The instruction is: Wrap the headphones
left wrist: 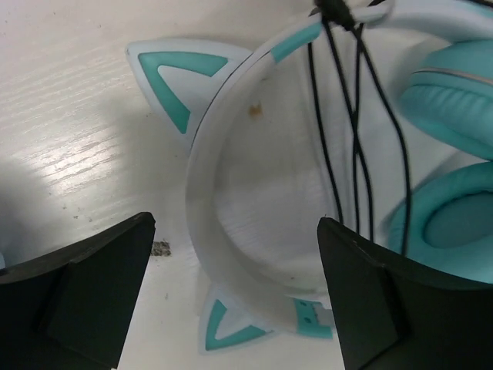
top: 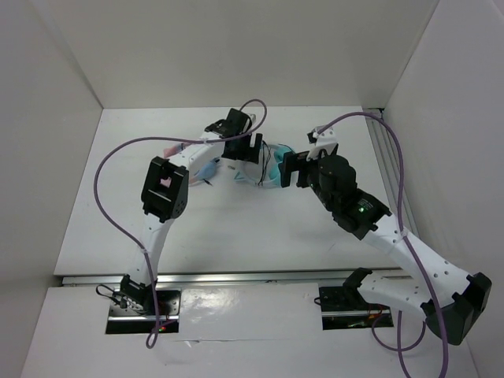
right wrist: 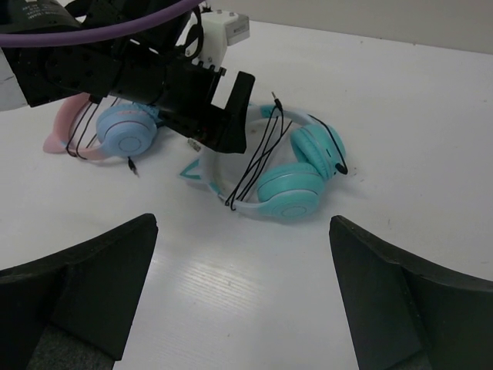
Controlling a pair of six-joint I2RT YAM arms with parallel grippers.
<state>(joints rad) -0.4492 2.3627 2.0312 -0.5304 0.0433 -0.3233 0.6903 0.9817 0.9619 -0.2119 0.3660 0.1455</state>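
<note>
The left end effector [left wrist: 235, 231] gapes wide over the headphones [left wrist: 451, 92], gripping nothing; the right end effector [right wrist: 243, 270] hangs near them, equally wide and empty.

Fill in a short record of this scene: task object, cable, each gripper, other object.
task object: teal headphones, lying on the table
cable: black, strands crossing the headband
left gripper: open, over the headband, holding nothing
right gripper: open, clear of the teal headphones
other object: pink-banded headphones, beside the teal pair
</note>
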